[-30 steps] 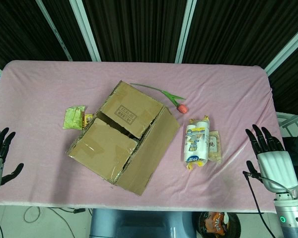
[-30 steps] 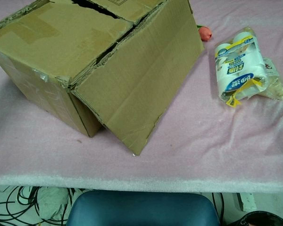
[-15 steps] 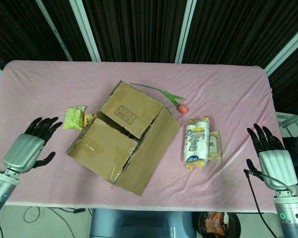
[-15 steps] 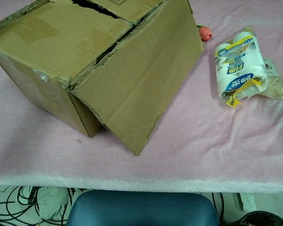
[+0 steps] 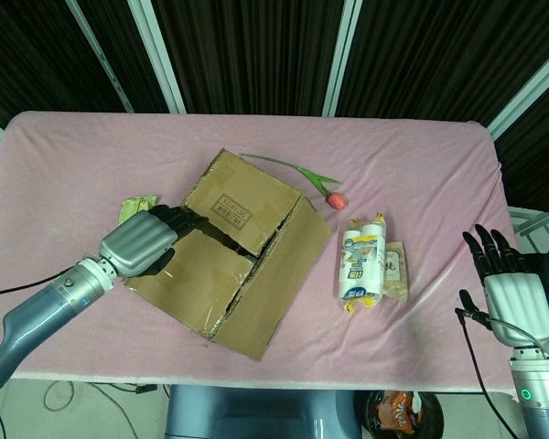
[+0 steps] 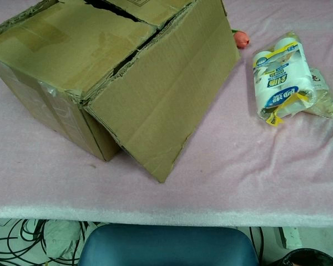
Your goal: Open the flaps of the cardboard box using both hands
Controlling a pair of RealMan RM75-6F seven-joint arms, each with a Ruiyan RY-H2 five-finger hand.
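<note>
The cardboard box [image 5: 221,265] lies at an angle in the middle of the pink table. Its two top flaps [image 5: 242,203] are down, with a dark slit between them. A long side flap [image 5: 279,274] hangs out and slopes to the table at the front right; the chest view shows this flap [image 6: 164,105] large and close. My left hand [image 5: 146,240] is over the box's left corner, its dark fingertips [image 5: 185,219] reaching to the slit and holding nothing. At the table's right edge my right hand [image 5: 506,285] hovers with its fingers spread, far from the box. No hand shows in the chest view.
A pack of toilet rolls [image 5: 361,263] and a snack packet [image 5: 396,268] lie right of the box. A pink tulip [image 5: 334,197] rests behind the box. A yellow-green packet [image 5: 133,204] peeks out behind my left hand. A blue chair seat [image 6: 166,246] sits under the table's front edge.
My left hand has swept from the table's left edge rightward onto the box's left corner. My right hand has drifted slightly to the right. The box has not moved.
</note>
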